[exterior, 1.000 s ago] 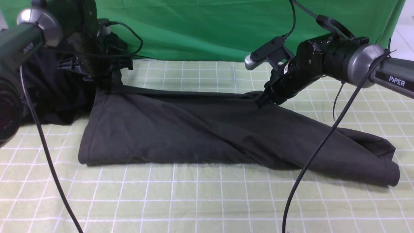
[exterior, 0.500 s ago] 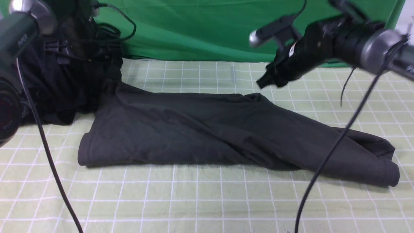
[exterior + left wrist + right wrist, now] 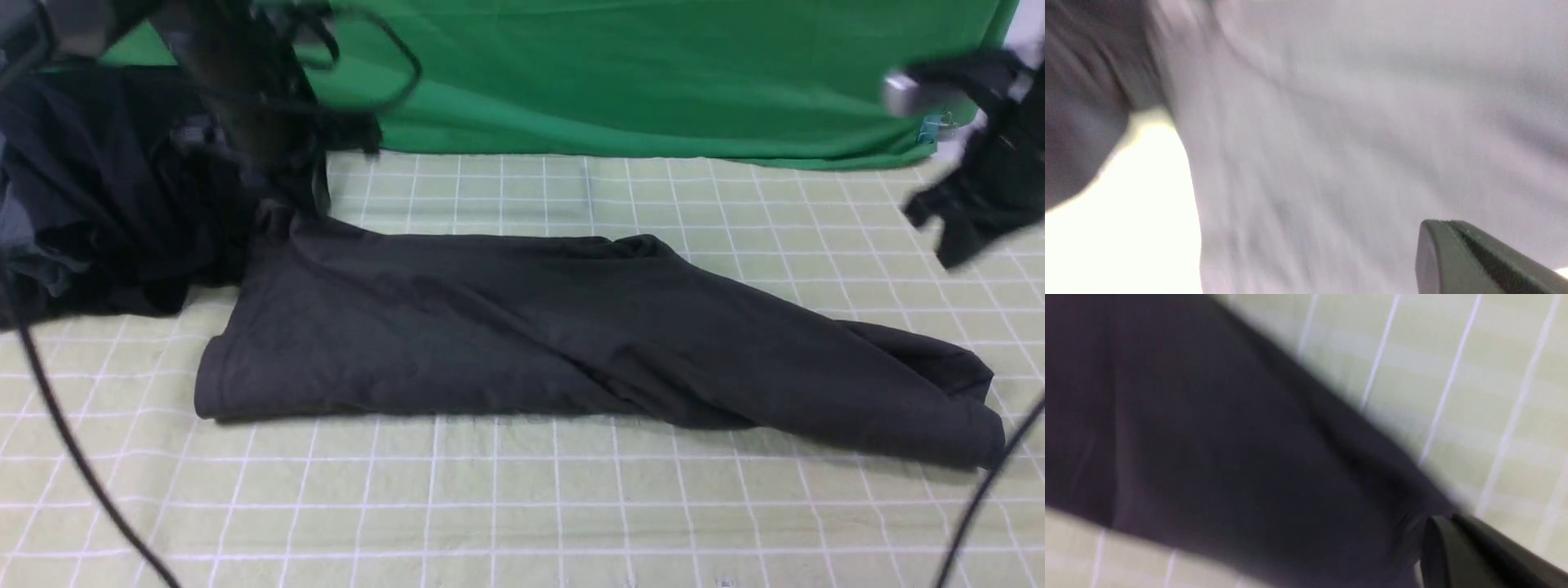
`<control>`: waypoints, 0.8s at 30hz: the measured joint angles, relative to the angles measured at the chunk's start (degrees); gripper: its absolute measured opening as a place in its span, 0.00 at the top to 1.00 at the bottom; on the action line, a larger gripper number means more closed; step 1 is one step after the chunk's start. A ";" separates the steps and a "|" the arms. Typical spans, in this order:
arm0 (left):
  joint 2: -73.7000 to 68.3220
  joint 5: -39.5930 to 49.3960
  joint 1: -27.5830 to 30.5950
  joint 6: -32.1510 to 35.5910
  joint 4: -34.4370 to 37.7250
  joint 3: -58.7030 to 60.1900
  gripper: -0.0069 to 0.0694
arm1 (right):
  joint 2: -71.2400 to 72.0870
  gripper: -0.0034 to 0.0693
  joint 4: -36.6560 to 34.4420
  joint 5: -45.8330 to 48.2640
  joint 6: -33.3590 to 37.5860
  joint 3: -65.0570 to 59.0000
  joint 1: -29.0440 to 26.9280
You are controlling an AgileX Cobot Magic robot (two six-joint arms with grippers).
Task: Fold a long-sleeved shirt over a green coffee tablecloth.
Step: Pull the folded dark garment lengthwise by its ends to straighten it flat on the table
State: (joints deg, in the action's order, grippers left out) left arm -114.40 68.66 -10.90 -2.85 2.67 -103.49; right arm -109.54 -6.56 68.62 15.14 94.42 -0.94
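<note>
- The right gripper has left the far edge of the long-sleeved shirt, which it touched one second ago. It is now a blurred shape high at the right side, well apart from the shirt.
- Its jaws are pressed together and hold nothing.
- The left gripper is also pressed together and empty. It has risen from the shirt's far left corner, and this corner now lies in a crumpled fold.
- The shirt itself lies almost as before. It is a long folded band across the green coffee tablecloth, running from the left side to the near right.
- Only the front view shows the whole shirt, the plain green backdrop and the pile of darker garments touching the shirt's left end.
- The left wrist view shows only fabric from very close, washed pale, beside a bright patch.
- The right wrist view shows the shirt's edge lying over the white grid lines of the tablecloth, under the joined fingertips.
</note>
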 joint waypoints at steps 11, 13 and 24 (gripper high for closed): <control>3.09 -17.17 -0.86 -0.46 -0.90 26.15 0.92 | 0.00 0.45 -4.24 -13.60 7.20 -15.66 -2.85; 3.21 -20.24 -0.47 -1.39 -0.71 28.60 0.91 | -0.48 0.40 -4.31 -16.48 7.74 -16.42 -2.85; 4.04 -22.39 -0.47 -1.70 -0.83 30.10 0.91 | -5.08 0.65 -4.63 -17.19 8.46 -16.53 -2.85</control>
State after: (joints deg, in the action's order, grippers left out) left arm -110.36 46.27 -11.37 -4.55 1.85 -73.39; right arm -114.63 -11.19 51.43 23.60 77.90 -3.78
